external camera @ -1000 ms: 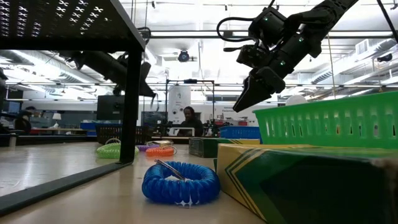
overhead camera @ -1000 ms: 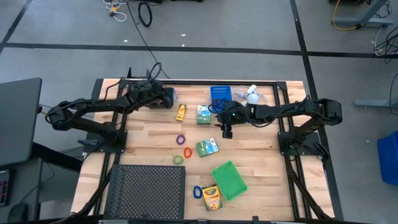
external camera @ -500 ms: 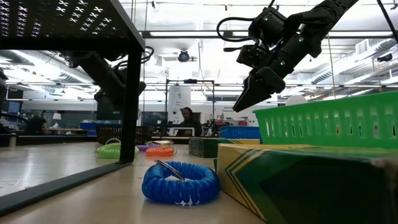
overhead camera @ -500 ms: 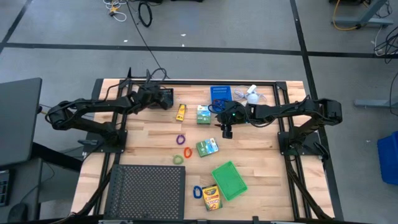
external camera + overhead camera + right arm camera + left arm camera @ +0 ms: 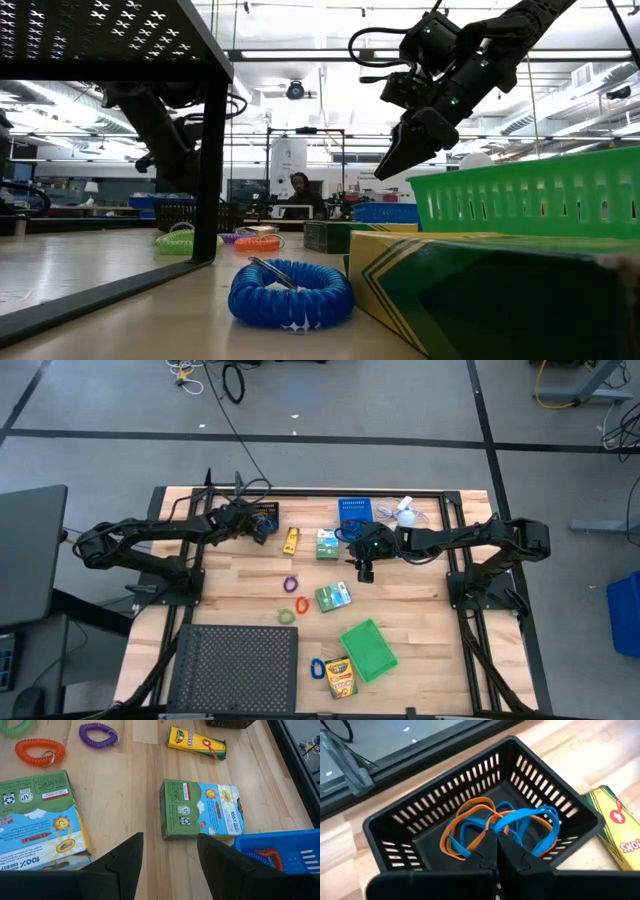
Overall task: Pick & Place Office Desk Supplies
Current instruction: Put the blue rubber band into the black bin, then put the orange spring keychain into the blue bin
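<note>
- Crayon box (image 5: 340, 678) lies at the near edge of the table, beside a blue coil loop (image 5: 290, 293) and the green bin (image 5: 368, 650); the mesh tray (image 5: 236, 668) takes the near left corner.
- Loops lie loose in the middle, not yet sorted, I think: green (image 5: 286, 616), orange (image 5: 40, 751) and purple (image 5: 98, 734), with one green-white box (image 5: 333, 596) near them.
- Right gripper (image 5: 365, 572) hangs over the bare wood between this box and a second box (image 5: 201, 809), apart from both. Its fingers stand half open and hold nothing. It seems to wait, or to choose one of the boxes.
- Yellow tube (image 5: 196, 742) lies flat farther back, next to the black bin (image 5: 485, 822).
- Left gripper (image 5: 497, 857) is just above the black bin at the far left, with fingers pressed together and a blue rubber band between them. Orange and blue rubber bands (image 5: 500, 827) rest on the bin floor, probably sorted there by kind.
- Blue bin (image 5: 354, 511) stands at the far edge and holds some coils; a white lamp (image 5: 406, 512) is beside it.
- Table (image 5: 420, 630) is of pale wood planks in a black frame.
- Room behind is a bright workshop with desks; a person sits far off.
</note>
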Motion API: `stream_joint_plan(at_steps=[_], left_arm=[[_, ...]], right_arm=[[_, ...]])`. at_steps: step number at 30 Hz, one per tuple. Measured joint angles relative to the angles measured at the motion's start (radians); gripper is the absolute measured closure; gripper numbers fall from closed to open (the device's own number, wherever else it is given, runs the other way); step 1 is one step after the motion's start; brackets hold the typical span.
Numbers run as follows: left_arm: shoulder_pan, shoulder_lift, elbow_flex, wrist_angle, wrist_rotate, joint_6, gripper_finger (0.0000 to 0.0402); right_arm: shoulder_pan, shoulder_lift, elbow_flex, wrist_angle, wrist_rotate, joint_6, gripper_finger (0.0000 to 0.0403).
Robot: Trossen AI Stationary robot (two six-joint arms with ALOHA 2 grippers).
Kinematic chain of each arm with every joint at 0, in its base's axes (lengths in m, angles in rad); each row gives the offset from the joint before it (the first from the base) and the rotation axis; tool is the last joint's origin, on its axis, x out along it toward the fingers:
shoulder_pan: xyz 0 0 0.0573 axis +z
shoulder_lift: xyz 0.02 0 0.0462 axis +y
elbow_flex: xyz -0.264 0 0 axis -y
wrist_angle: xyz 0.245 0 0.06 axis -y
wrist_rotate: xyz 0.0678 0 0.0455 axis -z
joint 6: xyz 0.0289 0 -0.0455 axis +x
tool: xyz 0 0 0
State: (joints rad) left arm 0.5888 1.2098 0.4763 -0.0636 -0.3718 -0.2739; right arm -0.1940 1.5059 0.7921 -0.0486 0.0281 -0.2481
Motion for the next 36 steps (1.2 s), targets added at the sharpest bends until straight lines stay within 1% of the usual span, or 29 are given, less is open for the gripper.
stream_joint_plan(at_steps=[16, 20, 23, 26, 31, 36], left_arm=[[0.0, 0.0, 0.0, -0.001, 0.014, 0.0, 0.0398], [0.0, 0.0, 0.0, -0.001, 0.014, 0.001, 0.0383], [0.002, 0.0, 0.0, -0.001, 0.014, -0.01, 0.0354], [0.003, 0.0, 0.0, -0.001, 0.014, -0.022, 0.0315], [0.003, 0.0, 0.008, -0.003, 0.014, -0.025, 0.0237], [0.0, -0.006, 0.052, -0.001, 0.029, 0.023, 0.0156]], right_arm=[[0.0, 0.0, 0.0, 0.0, 0.0, -0.004, 0.0206], [0.0, 0.0, 0.0, 0.0, 0.0, -0.008, 0.0206], [0.0, 0.0, 0.0, 0.002, 0.0, -0.012, 0.0206], [0.0, 0.0, 0.0, 0.012, 0.0, -0.011, 0.0206], [0.0, 0.0, 0.0, 0.031, 0.0, -0.011, 0.0206], [0.0, 0.0, 0.0, 0.038, 0.0, -0.011, 0.0206]])
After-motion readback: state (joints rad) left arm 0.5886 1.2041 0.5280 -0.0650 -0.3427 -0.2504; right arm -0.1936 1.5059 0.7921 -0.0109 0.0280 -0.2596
